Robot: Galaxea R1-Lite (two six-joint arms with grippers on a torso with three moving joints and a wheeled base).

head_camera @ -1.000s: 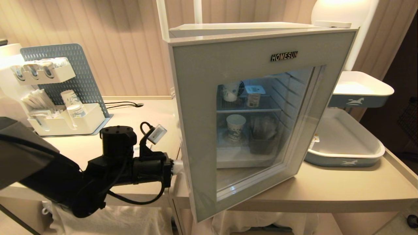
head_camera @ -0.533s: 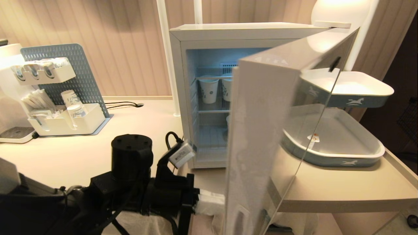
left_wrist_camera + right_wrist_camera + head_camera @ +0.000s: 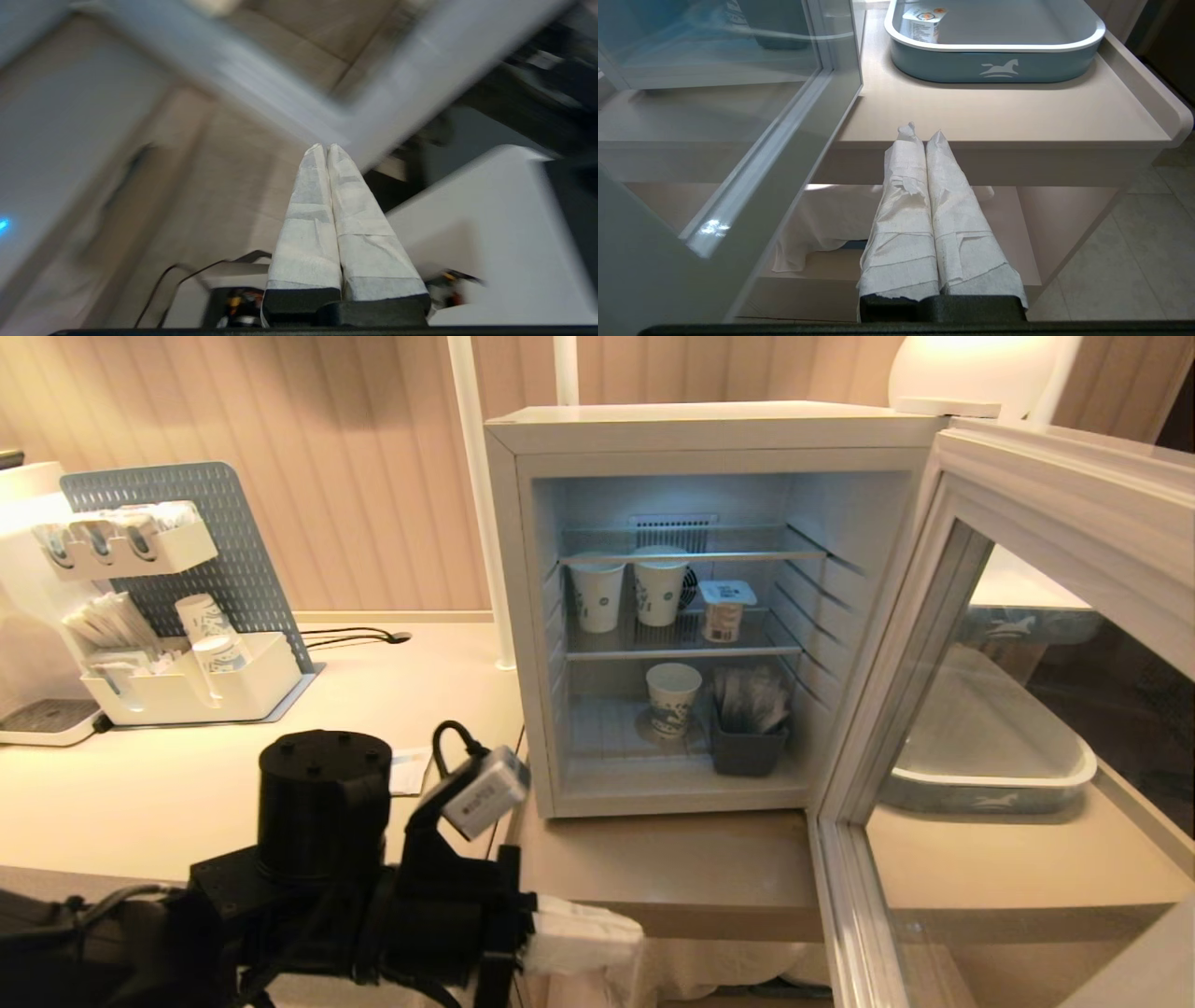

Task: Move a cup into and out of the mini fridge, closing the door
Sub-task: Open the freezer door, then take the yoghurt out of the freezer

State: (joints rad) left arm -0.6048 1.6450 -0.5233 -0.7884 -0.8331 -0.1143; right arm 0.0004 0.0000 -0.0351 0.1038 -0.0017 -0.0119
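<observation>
The mini fridge (image 3: 709,429) stands open on the counter, lit inside. Its door (image 3: 1055,513) is swung wide to the right. Two white paper cups (image 3: 597,597) (image 3: 659,593) stand on the middle wire shelf, and a third cup (image 3: 673,698) stands on the bottom shelf. My left gripper (image 3: 635,933) is low at the counter's front edge, left of the door's lower corner, shut and empty, touching nothing. In the left wrist view the left gripper (image 3: 325,147) points at the blurred door frame (image 3: 397,79). My right gripper (image 3: 923,130) hangs shut and empty below the counter's front edge, beside the door (image 3: 784,154).
A yogurt pot (image 3: 726,610) and a dark bin of packets (image 3: 747,733) share the fridge shelves. A white organizer with cups (image 3: 187,681) and a water dispenser (image 3: 28,616) stand at the left. Blue-and-white trays (image 3: 990,775) sit behind the open door; the lower tray (image 3: 994,60) holds a small pot (image 3: 924,21).
The door has swung from nearly shut to wide open on the right. My left arm has drawn back toward the counter's front edge, staying shut.
</observation>
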